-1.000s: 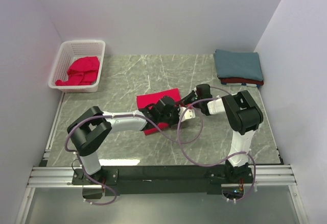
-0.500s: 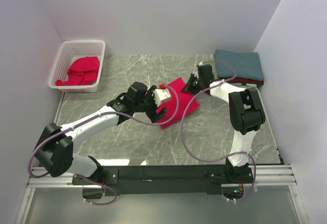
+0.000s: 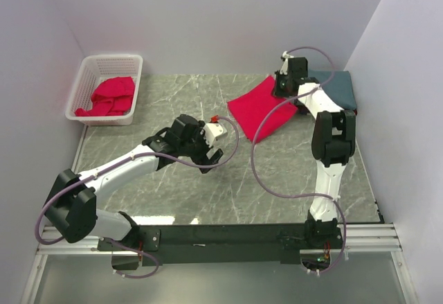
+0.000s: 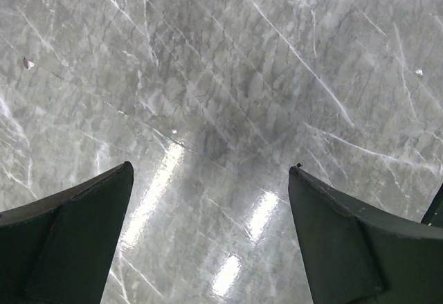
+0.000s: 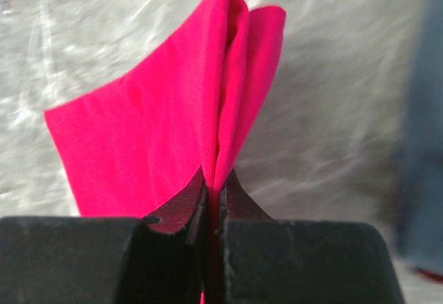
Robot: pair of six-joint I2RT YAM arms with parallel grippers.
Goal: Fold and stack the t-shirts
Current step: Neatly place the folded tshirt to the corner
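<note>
Marble table (image 3: 277,172): red tee (image 3: 259,110) moved nr rear stack (image 3: 339,86), R pincer (image 5: 214,193) clenched on it; L pincer (image 4: 211,179) released.

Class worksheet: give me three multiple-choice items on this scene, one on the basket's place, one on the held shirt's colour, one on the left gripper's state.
1. Where is the white basket?
A. far left corner of the table
B. near right corner
C. between the arm bases

2. What colour is the t-shirt in the right gripper?
A. teal
B. white
C. bright red

3. The left gripper is:
A. shut on cloth
B. open over bare table
C. shut on the basket

Answers: 1 A, it stands at the table's far left edge; 2 C, red cloth is pinched between shut jaws; 3 B, its jaws stand wide with only table between them.
</note>
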